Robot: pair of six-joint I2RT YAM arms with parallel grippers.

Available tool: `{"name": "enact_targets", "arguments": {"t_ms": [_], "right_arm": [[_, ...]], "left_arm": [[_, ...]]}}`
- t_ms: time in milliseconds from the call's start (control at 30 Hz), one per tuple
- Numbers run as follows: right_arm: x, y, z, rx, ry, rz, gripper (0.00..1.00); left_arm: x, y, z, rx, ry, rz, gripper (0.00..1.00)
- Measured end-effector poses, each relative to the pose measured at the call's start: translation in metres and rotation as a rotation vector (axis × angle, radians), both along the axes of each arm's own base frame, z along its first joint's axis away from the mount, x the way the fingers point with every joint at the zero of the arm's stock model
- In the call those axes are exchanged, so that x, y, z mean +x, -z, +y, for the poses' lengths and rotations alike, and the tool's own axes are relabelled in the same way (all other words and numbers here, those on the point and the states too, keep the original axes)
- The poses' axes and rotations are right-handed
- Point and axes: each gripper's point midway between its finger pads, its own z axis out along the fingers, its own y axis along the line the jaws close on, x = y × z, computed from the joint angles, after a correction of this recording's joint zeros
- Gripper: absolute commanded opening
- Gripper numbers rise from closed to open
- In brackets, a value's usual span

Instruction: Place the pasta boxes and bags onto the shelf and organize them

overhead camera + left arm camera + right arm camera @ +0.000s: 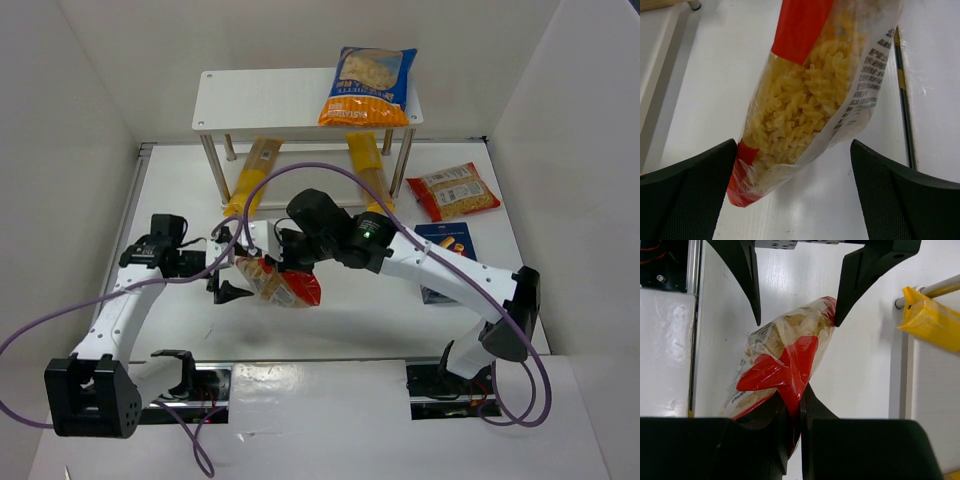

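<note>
My right gripper is shut on the red end of a red pasta bag and holds it over the table's middle; its closed jaws pinch the plastic in the right wrist view. My left gripper is open, its fingers on either side of the bag's other end without closing on it. The orange-and-blue bag lies on the white shelf. Two yellow spaghetti packs lie under it. A second red bag and the blue carton lie on the right.
The shelf's metal legs stand just behind the grippers. White walls enclose the table on three sides. A purple cable loops over the right arm. A yellow pack's end shows beside a shelf leg in the right wrist view.
</note>
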Motion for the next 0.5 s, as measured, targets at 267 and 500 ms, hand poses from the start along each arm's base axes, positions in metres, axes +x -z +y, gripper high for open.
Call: {"name": "enact_targets", "arguments": {"t_ms": [267, 500], "right_arm": [[0.001, -0.005, -0.005, 0.007, -0.010, 0.037, 0.00], [-0.010, -0.008, -0.005, 0.010, -0.050, 0.076, 0.00]], "left_arm": [[-0.004, 0.006, -0.016, -0.020, 0.081, 0.022, 1.00], [-0.002, 0.007, -0.024, -0.039, 0.117, 0.037, 1.00]]}}
